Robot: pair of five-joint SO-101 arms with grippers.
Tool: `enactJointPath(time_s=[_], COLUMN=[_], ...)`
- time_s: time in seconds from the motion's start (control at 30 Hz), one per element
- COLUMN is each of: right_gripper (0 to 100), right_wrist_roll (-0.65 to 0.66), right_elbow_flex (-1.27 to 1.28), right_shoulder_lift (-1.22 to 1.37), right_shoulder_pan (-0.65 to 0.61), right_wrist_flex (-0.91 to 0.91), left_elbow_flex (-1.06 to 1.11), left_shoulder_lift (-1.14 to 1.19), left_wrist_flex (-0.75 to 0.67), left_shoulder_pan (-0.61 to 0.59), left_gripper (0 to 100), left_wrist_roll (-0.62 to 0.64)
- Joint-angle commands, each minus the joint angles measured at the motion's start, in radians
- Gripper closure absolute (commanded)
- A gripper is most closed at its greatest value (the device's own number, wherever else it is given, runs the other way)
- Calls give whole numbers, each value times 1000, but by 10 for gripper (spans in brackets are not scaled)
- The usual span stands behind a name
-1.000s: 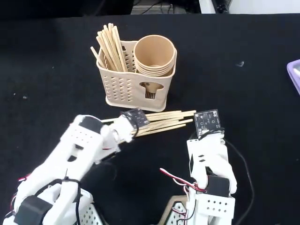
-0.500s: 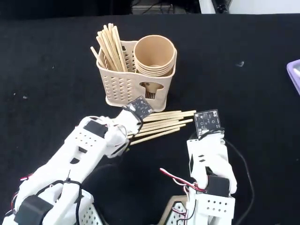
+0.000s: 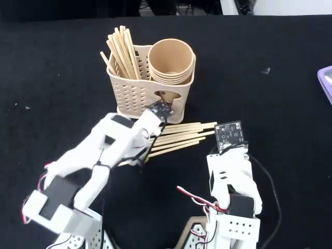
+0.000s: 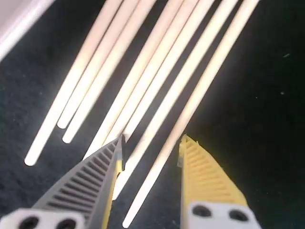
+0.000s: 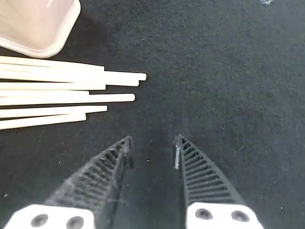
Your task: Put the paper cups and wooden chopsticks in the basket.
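**Loose chopsticks on the worktop, both grippers spread**

The worktop (image 3: 290,104) is covered in black cloth with a few pale specks on it. Beyond its far edge lies a strip of room: dark cables and a white object (image 3: 228,6), too cropped to identify.

The beige slotted basket (image 3: 136,98) stands toward the far side. One compartment holds a bundle of wooden chopsticks (image 3: 122,49) leaning outward. The other holds a nested stack of paper cups (image 3: 171,59).

More loose chopsticks (image 3: 187,136) lie fanned on the cloth just in front of the basket. The left arm covers one end of them in the high view.

The left gripper (image 4: 151,143) is down over that covered end with its jaws spread (one grey, one yellow). Two stick ends lie between them; I cannot tell whether they touch.

The right gripper (image 5: 152,143), jaws also apart, sits over bare cloth just beside the other tips.

A purple object (image 3: 326,83) is cut off at the worktop's edge.
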Motion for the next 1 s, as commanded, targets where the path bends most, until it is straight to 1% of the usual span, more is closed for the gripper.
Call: enactJointPath(time_s=[0.0, 0.2, 0.3, 0.37, 0.5, 0.67, 0.87, 0.97], right_gripper=[854, 854, 854, 854, 854, 854, 854, 854], right_wrist_roll=[9, 11, 11, 11, 11, 9, 6, 6], right_elbow_flex=[-2, -2, -2, -2, -2, -2, -2, -2], right_shoulder_lift=[-22, -22, -22, -22, -22, -22, -22, -22], right_shoulder_pan=[15, 15, 15, 15, 15, 17, 21, 21], right_wrist_flex=[5, 3, 3, 2, 2, 0, -2, -2], left_elbow_flex=[-111, -111, -96, -87, -88, -104, -101, -94], left_shoulder_lift=[109, 137, 137, 137, 135, 112, -37, -100], left_wrist_flex=[32, 38, 64, 81, 133, 189, 292, 356], left_shoulder_pan=[8, 24, 54, 77, 99, 90, 90, 82], left_gripper=[812, 819, 907, 970, 971, 970, 970, 970], left_wrist_roll=[-17, -29, -89, -103, -101, -107, -117, -176])
